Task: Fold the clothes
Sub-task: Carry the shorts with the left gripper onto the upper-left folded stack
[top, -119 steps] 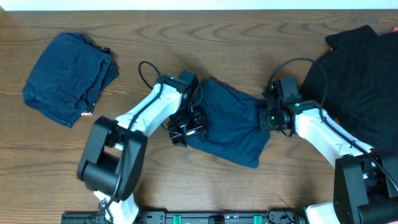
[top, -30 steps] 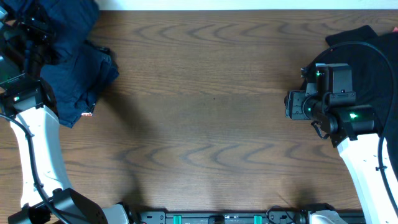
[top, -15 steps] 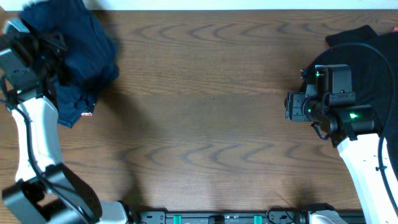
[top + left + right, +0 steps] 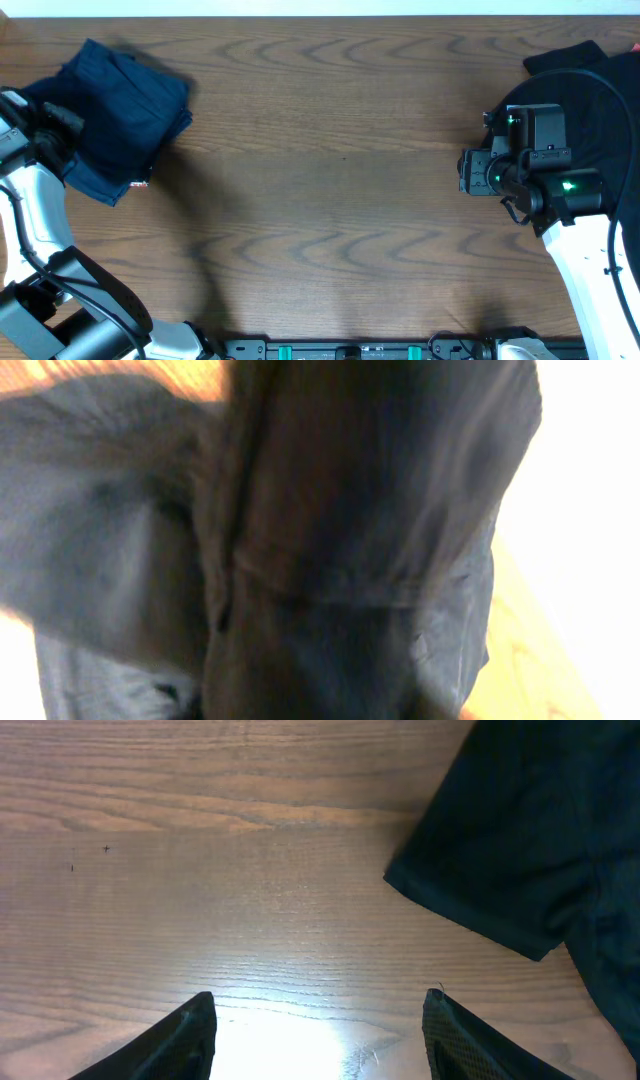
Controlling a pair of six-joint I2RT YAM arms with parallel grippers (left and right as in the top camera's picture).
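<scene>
A dark navy garment (image 4: 125, 100) hangs over a folded navy pile (image 4: 100, 182) at the table's far left. My left gripper (image 4: 58, 125) is at that garment's left edge, opening to let it go. Navy cloth (image 4: 350, 510) fills the blurred left wrist view and hides the fingers. My right gripper (image 4: 468, 170) is open and empty above bare wood, as the right wrist view (image 4: 320, 1030) shows. A large black garment (image 4: 590, 90) lies spread at the far right, and its corner (image 4: 520, 830) is just beyond the right fingers.
The brown wooden table (image 4: 330, 200) runs between the two arms. The table's back edge (image 4: 330, 14) is close behind the navy pile. The arm bases stand along the front edge (image 4: 350, 350).
My left arm has carried the folded navy garment from the table's middle to the far left and laid it onto the navy pile. The right arm has drawn back and holds still.
</scene>
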